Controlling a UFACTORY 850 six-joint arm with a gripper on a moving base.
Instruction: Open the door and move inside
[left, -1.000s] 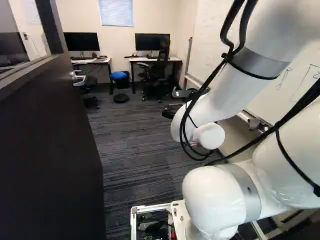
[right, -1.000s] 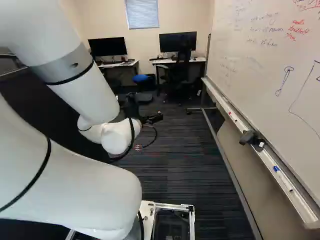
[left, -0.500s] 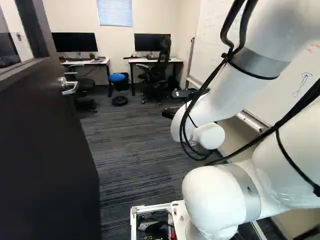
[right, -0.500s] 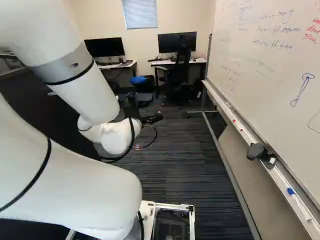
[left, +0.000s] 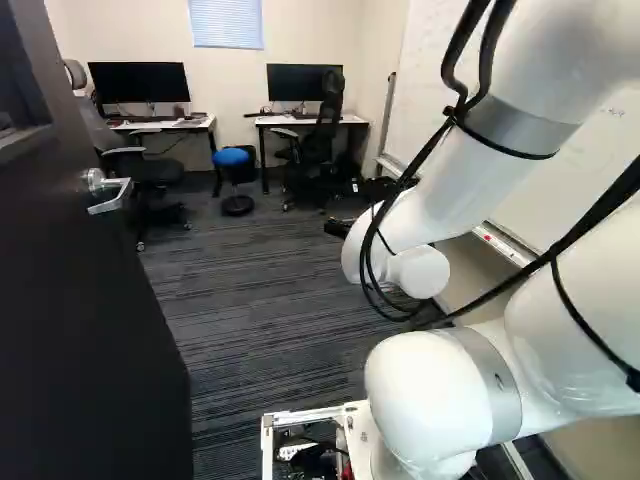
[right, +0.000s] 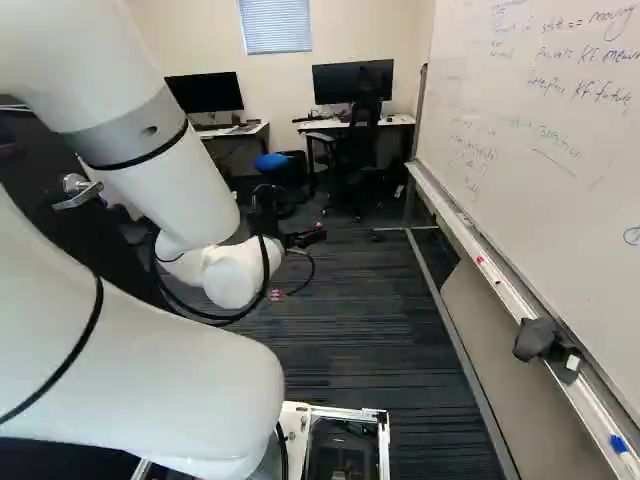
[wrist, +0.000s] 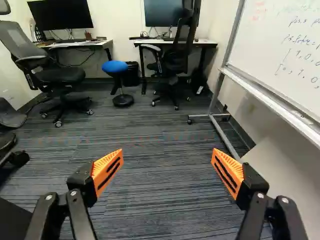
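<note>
The gripper (right: 305, 237) reaches ahead of the arm in the right base view, low over the carpet. In the wrist view the gripper (wrist: 167, 170) has its two orange pads wide apart, with nothing between them. The dark door (left: 80, 300) stands swung open along the left of the left base view. Its silver lever handle (left: 108, 190) is near the door's free edge, and the handle (right: 78, 190) also shows beside the arm in the right base view. Gripper and handle are well apart.
A whiteboard (right: 540, 120) on a wheeled frame runs along the right, its metal foot (wrist: 225, 135) on the carpet. Farther ahead are two desks (left: 310, 120) with monitors, office chairs (wrist: 60, 75) and a blue stool (wrist: 115, 67). Striped carpet (left: 260, 300) lies between door and whiteboard.
The base has moved forward into the room: door and handle slide back and outward on the left, the whiteboard slides past on the right. The arm holds its pose.
</note>
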